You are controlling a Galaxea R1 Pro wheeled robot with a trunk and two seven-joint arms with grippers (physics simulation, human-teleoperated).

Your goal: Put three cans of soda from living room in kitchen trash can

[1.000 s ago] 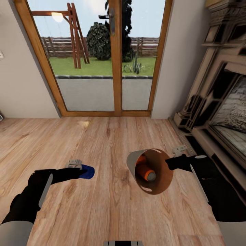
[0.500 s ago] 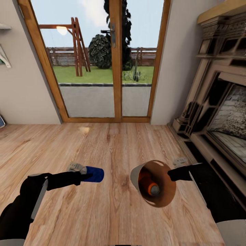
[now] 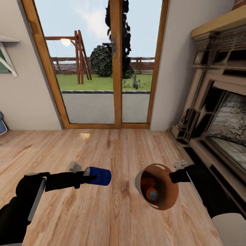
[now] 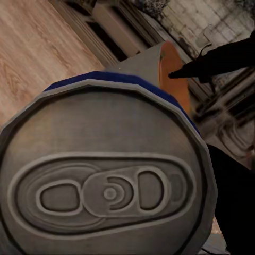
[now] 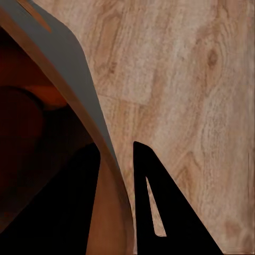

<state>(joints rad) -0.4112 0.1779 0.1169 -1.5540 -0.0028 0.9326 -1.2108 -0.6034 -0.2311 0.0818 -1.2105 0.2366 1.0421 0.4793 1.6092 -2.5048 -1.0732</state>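
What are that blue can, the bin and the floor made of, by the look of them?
Blue can: likely metal, given its dull grey embossed top with a pull tab in the left wrist view. Bin: smooth matte grey outside, brown inside; thin wall, plastic or metal, can't tell. Floor: light wood planks, with visible grain and knots.

A blue can [image 3: 99, 176] lies sideways in the air beside a tipped grey bin [image 3: 158, 186] holding orange cans [image 3: 149, 189].

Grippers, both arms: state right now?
Left gripper: shut on the blue soda can.
Right gripper: shut on the trash can rim.
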